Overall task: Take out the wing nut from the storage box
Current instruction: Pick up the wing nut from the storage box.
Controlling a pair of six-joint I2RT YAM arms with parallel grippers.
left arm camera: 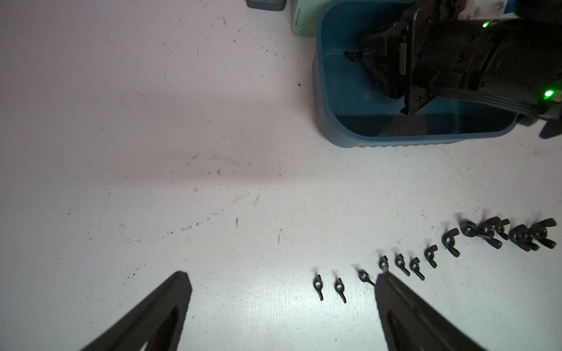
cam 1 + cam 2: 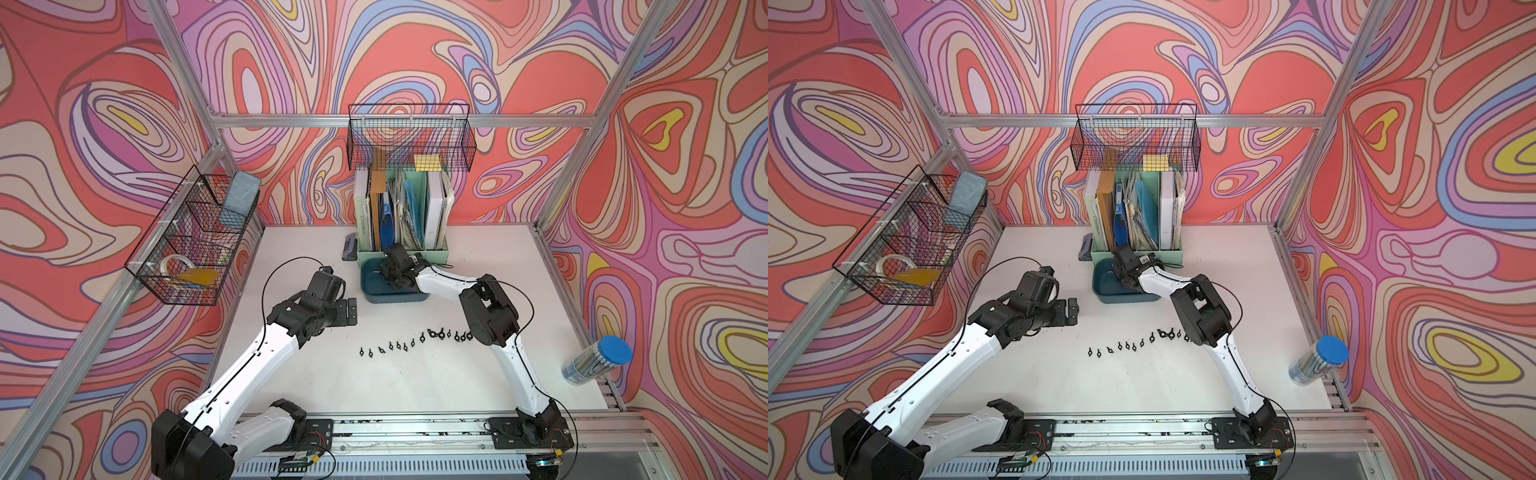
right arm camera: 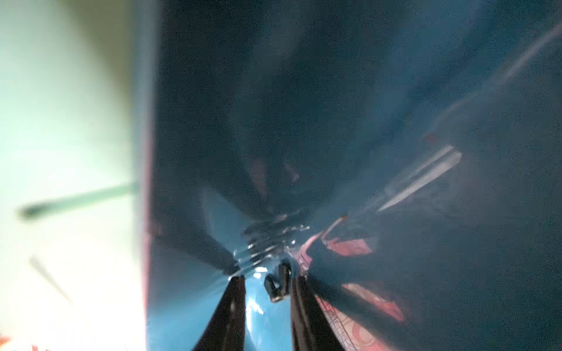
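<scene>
The dark teal storage box (image 2: 374,297) (image 2: 1105,296) (image 1: 334,137) sits on the white table in front of the file holder. My right gripper (image 2: 384,274) (image 3: 269,278) reaches down inside it. In the right wrist view a small black wing nut (image 3: 276,286) lies between the fingers, against one of them, with a gap to the other. The left wrist view shows that wing nut (image 1: 352,55) at the fingertips over the box floor. My left gripper (image 2: 351,309) (image 1: 281,275) hovers wide open and empty over the table, left of the box.
Several black wing nuts (image 2: 415,340) (image 1: 425,258) lie in a curved row on the table near the right arm. A mint-green file holder (image 2: 401,216) stands behind the box, with a grey stapler (image 2: 350,248) beside it. Wire baskets (image 2: 409,137) (image 2: 187,245) hang on the frame. A pencil tube (image 2: 596,359) lies at the right edge.
</scene>
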